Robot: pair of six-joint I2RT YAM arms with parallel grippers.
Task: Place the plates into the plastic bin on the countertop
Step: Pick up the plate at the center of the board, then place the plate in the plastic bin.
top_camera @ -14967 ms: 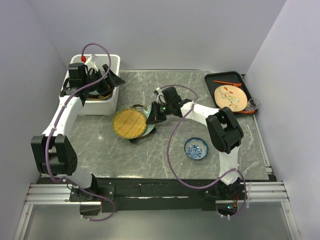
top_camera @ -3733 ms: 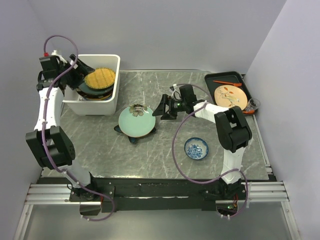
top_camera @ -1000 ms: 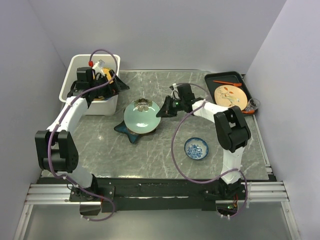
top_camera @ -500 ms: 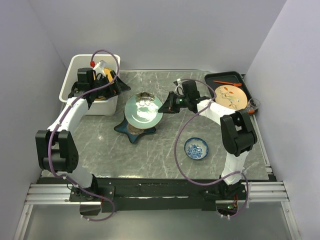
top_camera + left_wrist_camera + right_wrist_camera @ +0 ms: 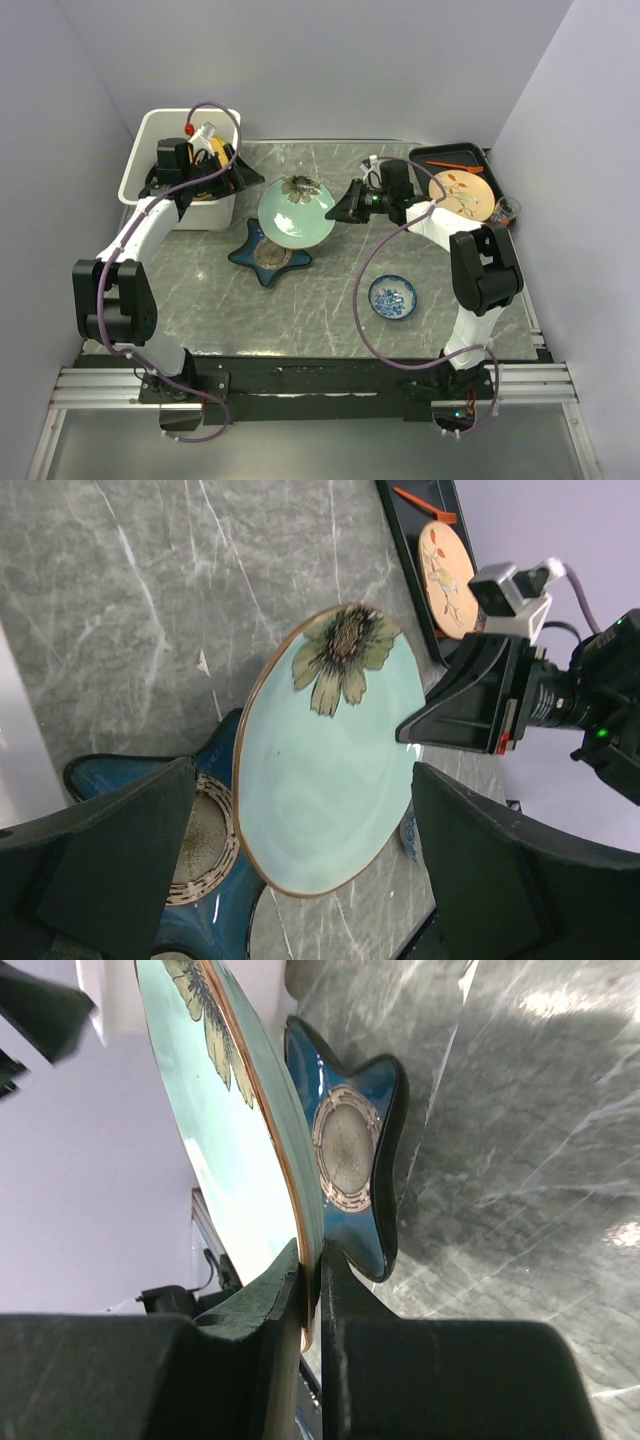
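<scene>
Left arm [image 5: 135, 225]: stretched away from its base, wrist turned rightward.
Left gripper [image 5: 238, 178]: jaws spread wide (fingers [image 5: 110, 860] sit at either edge of the wrist view).
Right arm [image 5: 440, 225]: elbow bent, forearm reaching leftward.
Right gripper [image 5: 345, 207]: jaws pinched tight on the rim of the pale green floral plate [image 5: 296, 210].

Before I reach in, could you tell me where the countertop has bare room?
The widest bare countertop lies near-left, between the star-shaped plate and the near edge. Another patch separates that plate from the blue-and-white dish. The far strip between plastic bin and black tray is bare too. Crowded: beside the bin, around the left gripper and the floral plate the right gripper holds.
</scene>
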